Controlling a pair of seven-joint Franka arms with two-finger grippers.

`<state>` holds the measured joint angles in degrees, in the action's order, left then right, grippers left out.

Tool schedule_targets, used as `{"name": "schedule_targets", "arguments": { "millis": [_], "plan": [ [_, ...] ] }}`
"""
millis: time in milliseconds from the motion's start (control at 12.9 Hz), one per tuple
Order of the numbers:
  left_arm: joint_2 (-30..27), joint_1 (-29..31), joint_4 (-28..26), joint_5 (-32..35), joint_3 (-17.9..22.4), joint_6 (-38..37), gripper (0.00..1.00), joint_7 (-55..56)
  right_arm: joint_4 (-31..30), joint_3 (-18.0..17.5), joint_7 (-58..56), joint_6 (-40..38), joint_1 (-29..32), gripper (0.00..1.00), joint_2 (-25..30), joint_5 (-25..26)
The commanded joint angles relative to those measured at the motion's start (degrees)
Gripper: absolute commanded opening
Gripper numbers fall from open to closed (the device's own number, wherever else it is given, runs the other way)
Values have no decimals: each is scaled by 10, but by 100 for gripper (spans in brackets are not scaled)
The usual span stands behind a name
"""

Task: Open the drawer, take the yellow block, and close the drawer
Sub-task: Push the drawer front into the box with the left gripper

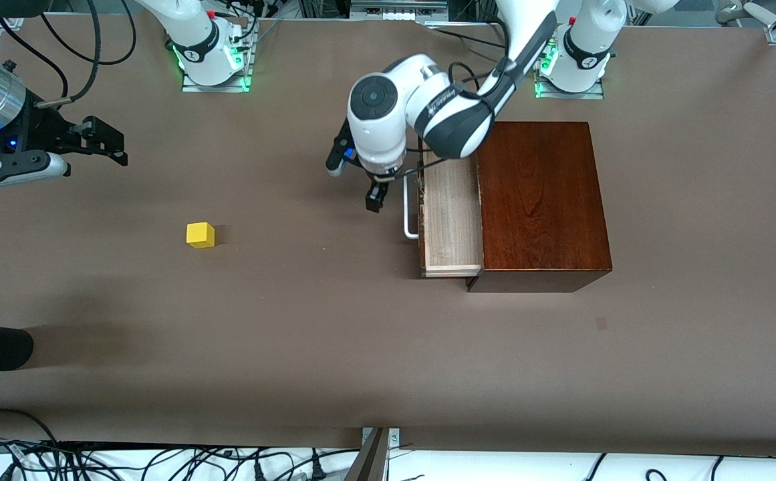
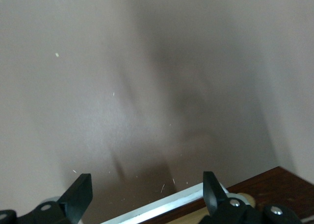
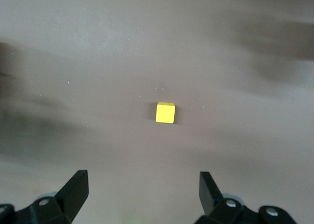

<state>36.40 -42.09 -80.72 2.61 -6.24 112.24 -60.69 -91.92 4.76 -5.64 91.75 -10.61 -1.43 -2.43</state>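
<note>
Drawer (image 1: pixel 453 214): pale smooth wood tray stood pulled out of your glossy reddish-brown box (image 1: pixel 540 200), white bar handle (image 1: pixel 409 210) in front.
Block: your yellow block (image 1: pixel 200 235), a small matte cube, sat on the brown table (image 1: pixel 334 347), toward the right arm's end.
Left gripper (image 1: pixel 375 196): fingers apart, empty, just beside the handle.
Right gripper (image 1: pixel 103 142): fingers spread wide, empty, over bare table.

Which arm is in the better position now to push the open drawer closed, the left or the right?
The left. Its left gripper hangs open just beside the white handle of the pulled-out drawer. The right gripper, open too, is over bare table toward the right arm's end, near the yellow block.
</note>
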Motion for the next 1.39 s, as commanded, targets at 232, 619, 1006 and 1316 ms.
{"name": "schedule_targets", "arguments": {
  "millis": [232, 619, 1006, 1316],
  "plan": [
    [-4, 36, -14, 23, 9, -39, 100, -7, -17, -6, -22, 18, 1, 100, 14, 25],
    [-18, 57, -7, 36, 12, -121, 100, -10, 2, -5, -21, 11, 1, 100, 8, 33],
    [-26, 64, -6, 78, 17, -168, 100, 1, 12, -5, -13, 9, 1, 100, 8, 34],
    [-34, 75, -6, 79, 30, -189, 100, 1, 11, -2, -18, 8, 1, 100, 8, 32]
  ]
}}
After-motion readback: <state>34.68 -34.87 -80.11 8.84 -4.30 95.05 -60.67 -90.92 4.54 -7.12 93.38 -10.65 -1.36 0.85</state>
